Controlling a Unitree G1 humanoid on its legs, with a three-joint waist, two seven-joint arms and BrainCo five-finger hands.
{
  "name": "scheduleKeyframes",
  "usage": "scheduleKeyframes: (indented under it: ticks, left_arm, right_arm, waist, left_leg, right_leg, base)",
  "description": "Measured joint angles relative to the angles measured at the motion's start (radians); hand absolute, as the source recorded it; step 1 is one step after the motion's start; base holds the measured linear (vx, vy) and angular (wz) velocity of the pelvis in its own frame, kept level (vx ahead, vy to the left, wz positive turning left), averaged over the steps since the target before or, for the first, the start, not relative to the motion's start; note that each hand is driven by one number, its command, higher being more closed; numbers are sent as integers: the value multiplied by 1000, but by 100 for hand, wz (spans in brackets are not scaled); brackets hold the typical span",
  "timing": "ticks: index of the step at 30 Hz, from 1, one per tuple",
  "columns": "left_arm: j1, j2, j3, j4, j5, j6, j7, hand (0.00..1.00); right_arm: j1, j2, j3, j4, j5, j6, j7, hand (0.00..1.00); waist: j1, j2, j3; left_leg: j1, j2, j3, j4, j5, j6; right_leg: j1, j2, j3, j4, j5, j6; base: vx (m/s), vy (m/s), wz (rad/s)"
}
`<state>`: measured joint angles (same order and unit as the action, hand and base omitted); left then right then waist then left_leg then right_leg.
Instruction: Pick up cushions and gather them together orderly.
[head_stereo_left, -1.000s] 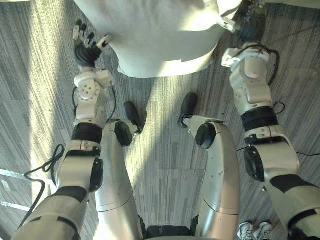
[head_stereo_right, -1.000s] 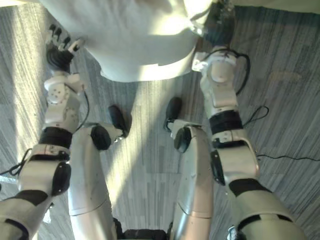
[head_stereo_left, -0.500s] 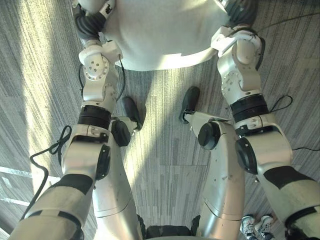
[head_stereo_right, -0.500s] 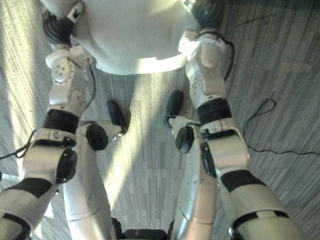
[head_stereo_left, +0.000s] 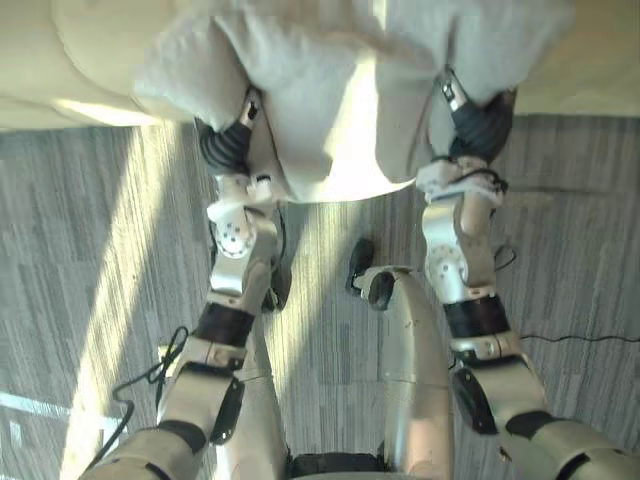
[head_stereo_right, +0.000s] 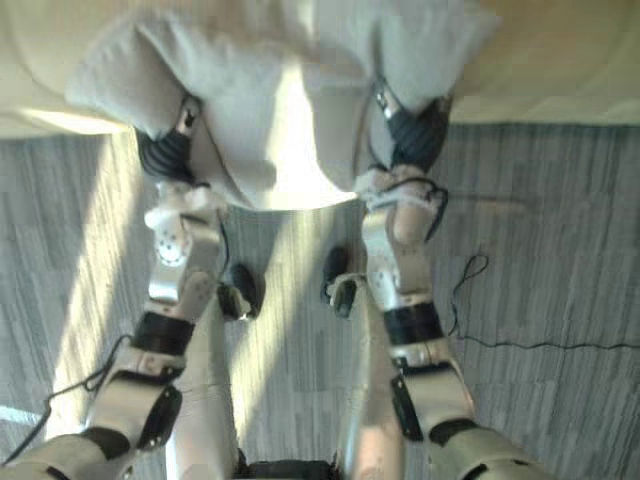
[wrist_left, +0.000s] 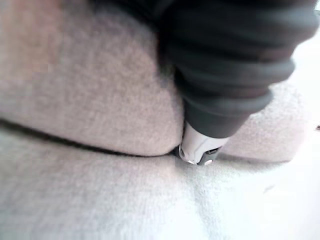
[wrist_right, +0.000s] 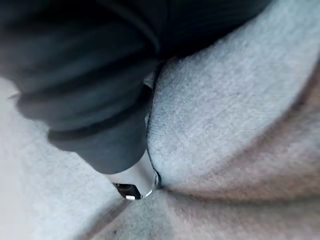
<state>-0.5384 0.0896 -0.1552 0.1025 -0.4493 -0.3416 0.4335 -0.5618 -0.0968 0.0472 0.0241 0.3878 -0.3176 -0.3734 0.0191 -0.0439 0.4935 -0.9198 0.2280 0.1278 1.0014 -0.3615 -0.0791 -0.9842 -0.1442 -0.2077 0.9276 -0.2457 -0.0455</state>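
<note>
A large pale grey cushion (head_stereo_left: 330, 90) hangs bunched and creased between my two hands, in front of a cream sofa. My left hand (head_stereo_left: 228, 145) digs into the cushion's left underside, its dark cover showing and its fingers buried in the fabric. My right hand (head_stereo_left: 480, 125) grips the right side the same way. In the left wrist view a silver finger (wrist_left: 200, 147) pinches into a fold of the cushion (wrist_left: 90, 100). In the right wrist view a silver digit (wrist_right: 135, 182) is pressed into a crease of the cushion (wrist_right: 225, 125).
A cream sofa (head_stereo_left: 60, 60) runs across the far edge behind the cushion. Grey striped carpet (head_stereo_left: 80, 260) lies below, with a band of sunlight across it.
Both hands went from open beside the cushion to curled into its sides. The cushion now looks bunched and raised. The head view has tilted up toward the sofa.
</note>
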Motion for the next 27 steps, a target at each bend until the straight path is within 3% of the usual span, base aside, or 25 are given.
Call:
scheduleKeyframes:
  ticks: [2, 7, 11, 15, 18, 21, 22, 23, 25, 26, 27]
  left_arm:
    - [141, -31, -33, -70, 16, 1, -22, 100]
    - [344, -42, -41, -182, 16, 2, -68, 100]
    - [518, -40, -43, -250, 17, -2, -97, 100]
    - [595, -19, -72, -249, 17, -2, -117, 100]
    - [626, -12, -80, -247, 18, 5, -129, 100]
    - [638, 18, -80, -230, 36, 23, -133, 100]
    - [640, 23, -80, -224, 36, 30, -133, 100]
    - [648, 26, -80, -221, 36, 32, -133, 100]
    - [651, 26, -75, -221, 36, 31, -133, 100]
    - [652, 26, -74, -220, 36, 32, -133, 100]
    - [652, 26, -72, -220, 36, 32, -135, 100]
  right_arm:
    - [154, 16, 10, -71, -36, -6, 10, 100]
    - [362, 7, 76, -175, -116, 0, 42, 100]
    - [527, -14, 118, -236, -226, 0, 98, 100]
    - [603, -21, 117, -213, -242, -1, 130, 100]
    - [605, -22, 112, -126, -244, 0, 139, 100]
    - [607, -23, 112, -33, -234, 21, 167, 100]
    - [606, -25, 113, -6, -230, 28, 177, 100]
    - [607, -28, 112, 8, -227, 36, 185, 100]
    - [595, -25, 111, 26, -220, 41, 207, 100]
    - [589, -26, 109, 33, -211, 42, 214, 100]
    - [584, -28, 104, 34, -209, 42, 222, 100]
  waist:
    - [-4, 1, -68]
    - [-2, 1, -139]
    - [15, 4, -235]
    - [16, 1, -279]
    - [8, 2, -282]
    - [-3, 3, -282]
    - [-5, 4, -282]
    - [-13, 13, -288]
    - [-13, 5, -299]
    - [-14, 7, -301]
    - [-16, 4, -305]
  left_leg:
    - [116, -13, 2, -76, 6, -11]
    - [333, -25, 9, -204, 8, -14]
    - [505, -33, 27, -321, 9, -14]
    - [603, -68, 26, -382, 4, -4]
    - [653, -85, 30, -389, -21, 13]
    - [721, -86, 29, -405, -48, 28]
    - [752, -87, 26, -430, -49, 32]
    - [768, -87, 24, -450, -50, 36]
    - [818, -86, 25, -511, -50, 36]
    - [835, -82, 29, -536, -49, 33]
    - [863, -80, 31, -569, -47, 17]
  right_leg:
    - [112, 0, -11, -56, 1, -3]
    - [328, 6, -46, -176, 2, -1]
    - [501, 21, -53, -299, 12, 27]
    - [595, 2, -52, -337, 3, 53]
    - [599, -31, -49, -245, 19, 80]
    - [599, -62, -57, -145, 68, 70]
    - [583, -77, -65, -106, 92, 50]
    - [584, -82, -78, -117, 75, 49]
    - [583, -78, -106, -280, 55, 66]
    - [583, -65, -112, -381, 73, 77]
    - [583, -46, -111, -527, 129, 81]
  base:
    - [148, -27, 7]
    - [201, 32, 1]
    - [151, 58, 0]
    - [130, 72, 13]
    - [81, 71, 8]
    - [76, 65, 2]
    - [116, 27, 7]
    - [158, -24, 1]
    - [215, -64, -6]
    - [269, -101, -2]
    - [335, -156, 9]
